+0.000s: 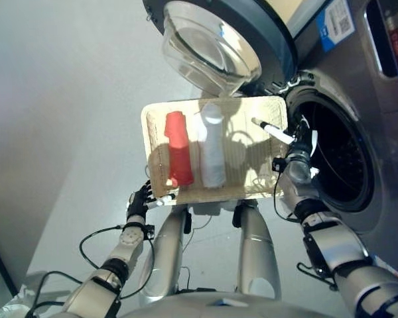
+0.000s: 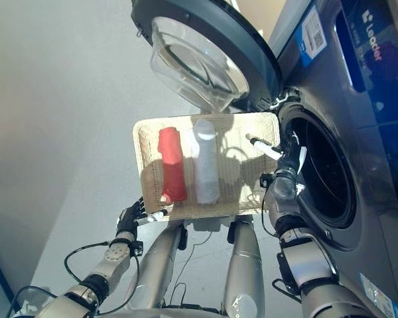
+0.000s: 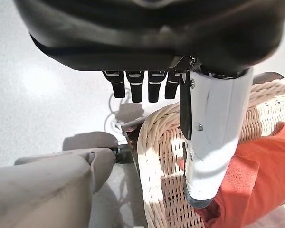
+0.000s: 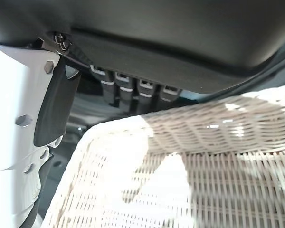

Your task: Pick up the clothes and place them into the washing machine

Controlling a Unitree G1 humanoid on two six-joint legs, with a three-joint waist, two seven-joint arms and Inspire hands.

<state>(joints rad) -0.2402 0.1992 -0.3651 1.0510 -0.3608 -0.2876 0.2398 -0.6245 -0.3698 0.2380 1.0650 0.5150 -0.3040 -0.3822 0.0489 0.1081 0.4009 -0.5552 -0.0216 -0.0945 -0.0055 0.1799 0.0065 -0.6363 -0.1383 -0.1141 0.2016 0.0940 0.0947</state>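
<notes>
A shallow wicker basket rests in front of me, next to the washing machine's open drum. A rolled red cloth and a rolled white cloth lie side by side in its left half. My left hand is open at the basket's near left corner, with the white-covered thumb over the rim beside the red cloth. My right hand is open over the right rim by the drum, its thumb lying inside the basket.
The machine's round door hangs open just beyond the basket's far edge. The grey machine front runs along the right. Pale floor lies to the left.
</notes>
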